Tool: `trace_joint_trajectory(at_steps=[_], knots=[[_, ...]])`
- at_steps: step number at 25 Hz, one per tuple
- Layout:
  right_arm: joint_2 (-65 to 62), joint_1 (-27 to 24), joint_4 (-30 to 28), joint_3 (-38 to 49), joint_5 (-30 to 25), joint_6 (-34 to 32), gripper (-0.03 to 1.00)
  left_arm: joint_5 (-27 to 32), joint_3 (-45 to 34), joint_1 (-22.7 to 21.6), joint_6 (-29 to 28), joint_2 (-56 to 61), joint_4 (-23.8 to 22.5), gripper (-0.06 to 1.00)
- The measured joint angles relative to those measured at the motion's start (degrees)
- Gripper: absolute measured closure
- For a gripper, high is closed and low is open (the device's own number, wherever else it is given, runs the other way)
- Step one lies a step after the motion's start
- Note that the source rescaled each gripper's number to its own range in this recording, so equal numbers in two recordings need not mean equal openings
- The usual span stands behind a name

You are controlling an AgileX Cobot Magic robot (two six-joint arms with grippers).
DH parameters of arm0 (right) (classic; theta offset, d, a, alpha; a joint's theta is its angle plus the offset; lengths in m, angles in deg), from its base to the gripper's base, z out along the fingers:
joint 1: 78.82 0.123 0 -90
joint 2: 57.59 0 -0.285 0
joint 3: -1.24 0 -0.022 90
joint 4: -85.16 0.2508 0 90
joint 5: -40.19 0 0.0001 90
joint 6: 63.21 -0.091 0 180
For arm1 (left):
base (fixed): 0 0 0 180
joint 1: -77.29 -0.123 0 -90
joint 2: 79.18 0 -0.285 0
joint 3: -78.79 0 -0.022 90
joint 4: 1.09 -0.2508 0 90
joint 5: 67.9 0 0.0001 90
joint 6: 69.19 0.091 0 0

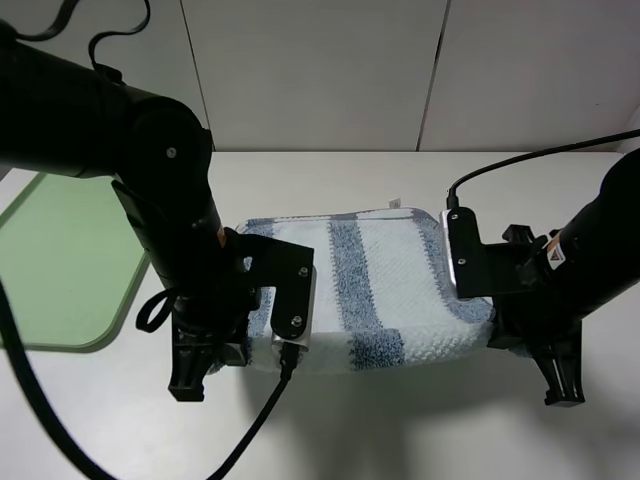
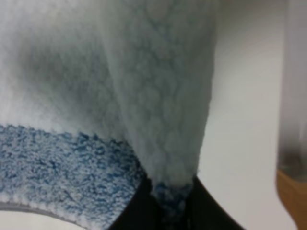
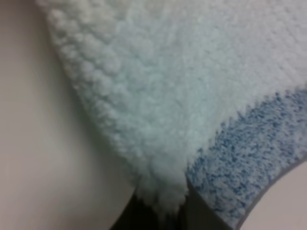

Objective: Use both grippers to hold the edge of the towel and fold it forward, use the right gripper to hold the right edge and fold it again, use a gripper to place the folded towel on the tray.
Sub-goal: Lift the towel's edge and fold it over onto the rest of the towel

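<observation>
Two downturned tools (image 2: 170,211) (image 3: 160,211) tight on towel (image 1: 370,290)

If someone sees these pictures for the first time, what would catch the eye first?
The blue-and-white striped towel lies in the middle of the white table. The left gripper and the right gripper are each shut on the towel, one at each near corner. A light-green tray lies at the left edge of the high view.
</observation>
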State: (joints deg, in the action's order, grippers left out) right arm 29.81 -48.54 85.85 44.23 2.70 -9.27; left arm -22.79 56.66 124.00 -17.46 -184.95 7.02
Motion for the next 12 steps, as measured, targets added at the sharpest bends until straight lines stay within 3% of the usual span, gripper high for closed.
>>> trace_joint_trajectory(at_steps=[12], knots=[[-9.58,0.0,5.52,0.0,-11.03,-0.06,0.97,6.92,0.0,0.0,0.0,7.15,5.49,0.94]])
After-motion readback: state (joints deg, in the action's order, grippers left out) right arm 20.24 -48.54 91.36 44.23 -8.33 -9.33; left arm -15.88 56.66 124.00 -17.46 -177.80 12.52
